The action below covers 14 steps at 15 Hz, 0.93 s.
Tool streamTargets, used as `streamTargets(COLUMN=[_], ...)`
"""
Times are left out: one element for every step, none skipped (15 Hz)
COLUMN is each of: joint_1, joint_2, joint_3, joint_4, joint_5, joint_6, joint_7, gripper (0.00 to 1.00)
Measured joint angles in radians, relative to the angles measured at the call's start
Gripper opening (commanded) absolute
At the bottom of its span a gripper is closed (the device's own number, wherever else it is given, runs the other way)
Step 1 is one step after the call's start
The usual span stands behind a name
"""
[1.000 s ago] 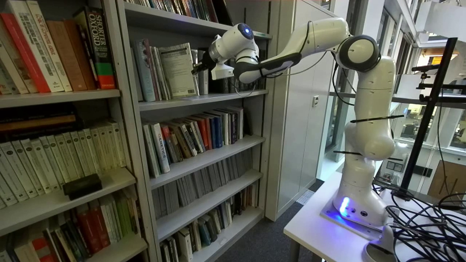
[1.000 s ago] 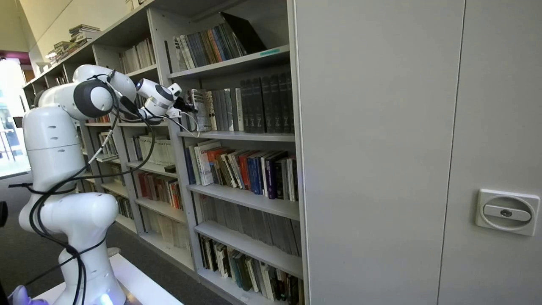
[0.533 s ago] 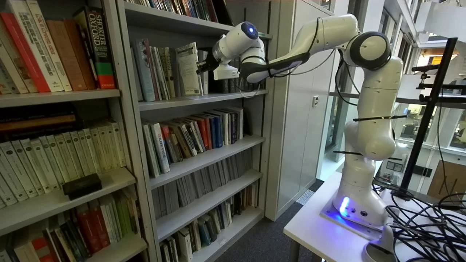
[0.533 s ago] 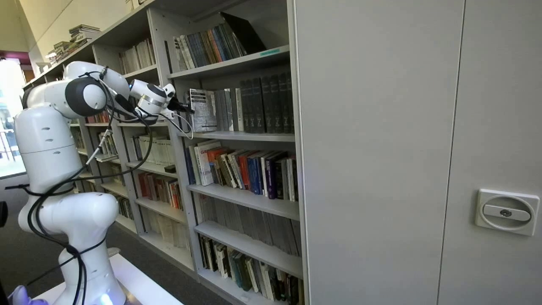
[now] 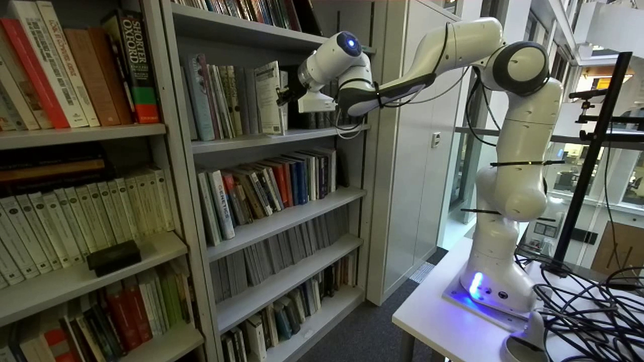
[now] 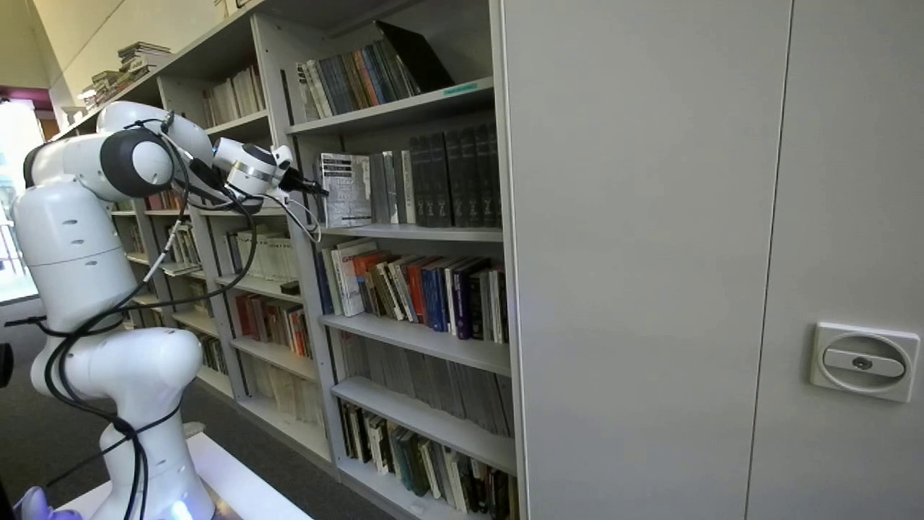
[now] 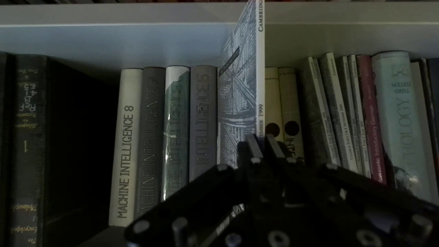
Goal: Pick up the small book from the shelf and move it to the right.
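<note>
While the white arm (image 5: 468,40) is stretched to the shelf (image 5: 302,213), its gripper (image 7: 264,145) has the fingers (image 7: 254,146) clenched on the spine edge of the small book (image 7: 240,92), which is upright and sticks out past its neighbours. In the wrist view, it shows between Machine Intelligence volumes (image 7: 152,130) and two yellowish books (image 7: 289,103). Whether its lower edge touches the shelf, I cannot tell.

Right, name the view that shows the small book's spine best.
The wrist view: the small book's spine faces that camera, "1999" readable, though the gripper covers its lower part. The exterior views mainly show the book's pale cover and patterned cover, without readable spine lettering.
</note>
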Motion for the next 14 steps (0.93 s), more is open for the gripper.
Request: streamTargets(joint_1=[-0.001,-0.002,-0.002,-0.003,-0.005,-0.007,-0.010,-0.040,-0.091,-0.138,-0.178,-0.189,-0.189,-0.204], joint_2=[0.000,0.000,0.000,0.000,0.001,0.002,0.003,0.004,0.005,0.006,0.006,0.006,0.006,0.006], joint_3=[0.000,0.000,-0.002,-0.005,-0.008,-0.012,-0.016,0.006,0.048,0.086,0.119,0.127,0.125,0.138], joint_4=[0.000,0.000,0.000,0.000,0.001,0.001,0.002,0.003,0.004,0.004,0.005,0.005,0.005,0.006], joint_5=[-0.003,-0.006,-0.008,-0.008,-0.008,-0.008,-0.008,-0.008,-0.008,-0.008,-0.008,-0.008,-0.009,-0.009], joint_6=[-0.002,-0.002,-0.002,-0.002,-0.003,-0.006,-0.011,-0.016,-0.017,-0.018,-0.018,-0.020,-0.022,-0.023], joint_7=[0.010,0.017,0.020,0.020,0.020,0.020,0.020,0.020,0.020,0.020,0.020,0.020,0.020,0.020], gripper=[0.02,0.02,0.02,0.02,0.02,0.02,0.02,0.02,0.02,0.02,0.02,0.02,0.02,0.02])
